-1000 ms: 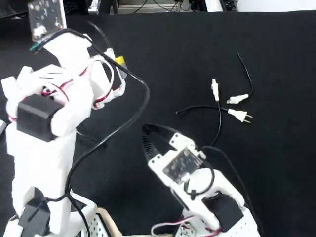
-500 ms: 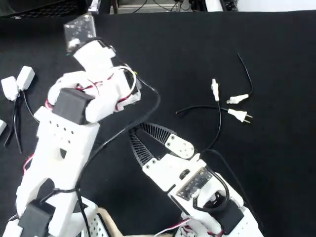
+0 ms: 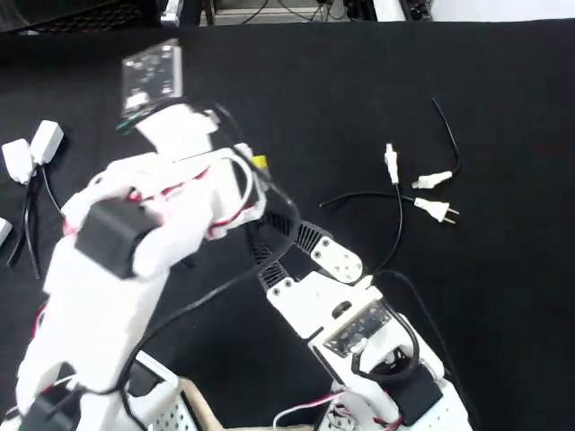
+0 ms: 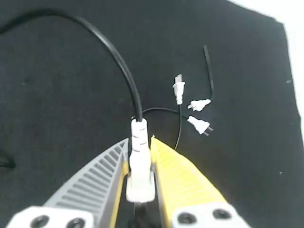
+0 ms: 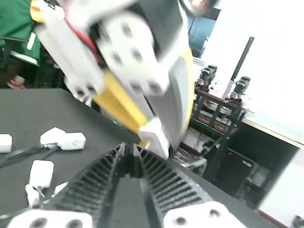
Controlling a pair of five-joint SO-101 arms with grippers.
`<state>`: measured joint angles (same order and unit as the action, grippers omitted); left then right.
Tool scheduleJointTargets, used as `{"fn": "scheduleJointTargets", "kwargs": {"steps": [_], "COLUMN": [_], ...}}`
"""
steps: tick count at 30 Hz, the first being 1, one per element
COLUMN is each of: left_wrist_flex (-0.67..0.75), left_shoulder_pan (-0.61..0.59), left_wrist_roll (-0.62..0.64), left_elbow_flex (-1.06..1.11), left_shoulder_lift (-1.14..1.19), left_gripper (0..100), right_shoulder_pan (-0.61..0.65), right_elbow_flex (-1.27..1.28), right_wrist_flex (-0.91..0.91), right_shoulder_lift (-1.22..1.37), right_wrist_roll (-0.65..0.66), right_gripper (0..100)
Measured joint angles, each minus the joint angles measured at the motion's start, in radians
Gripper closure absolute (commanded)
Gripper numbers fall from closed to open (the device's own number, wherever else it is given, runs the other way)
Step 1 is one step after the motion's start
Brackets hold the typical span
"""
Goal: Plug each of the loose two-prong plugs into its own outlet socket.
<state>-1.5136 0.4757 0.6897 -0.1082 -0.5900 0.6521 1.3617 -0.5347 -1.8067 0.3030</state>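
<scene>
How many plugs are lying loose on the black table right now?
3, clustered on the table's right side: an upper plug, a middle plug and a lower plug. The left gripper grips a separate white connector. Others may be hidden.

lt bright, even | blk table (image 3: 503, 341) matte | bg wall (image 5: 280, 57) blown out
</scene>
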Motion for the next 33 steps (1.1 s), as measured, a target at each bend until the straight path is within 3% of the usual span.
{"fn": "scheduleJointTargets", "kwargs": {"steps": [8, 16, 20, 25, 33], "left_wrist_flex": [-0.071, -0.107, -0.011, 0.206, 0.262], "left_shoulder_pan": [0.011, 0.012, -0.02, -0.12, -0.008], "left_wrist_roll": [0.0, -0.054, -0.081, -0.103, -0.135], "left_elbow_flex": [-0.002, -0.002, 0.075, 0.262, 0.413], "left_shoulder_lift": [-0.169, -0.186, -0.187, -0.186, -0.184], "left_gripper": [97, 97, 97, 97, 97], "right_shoulder_pan": [-0.044, -0.043, -0.043, -0.043, 0.002], "right_elbow_flex": [0.094, 0.158, 0.158, 0.051, -0.006], "right_wrist_flex": [0.095, 0.178, 0.155, -0.037, -0.118], "right_shoulder_lift": [0.0, 0.0, 0.0, 0.0, 0.0], "right_wrist_roll": [0.0, 0.0, 0.002, 0.002, 0.002], "right_gripper": [98.6, 98.6, 98.6, 98.6, 98.6]}}
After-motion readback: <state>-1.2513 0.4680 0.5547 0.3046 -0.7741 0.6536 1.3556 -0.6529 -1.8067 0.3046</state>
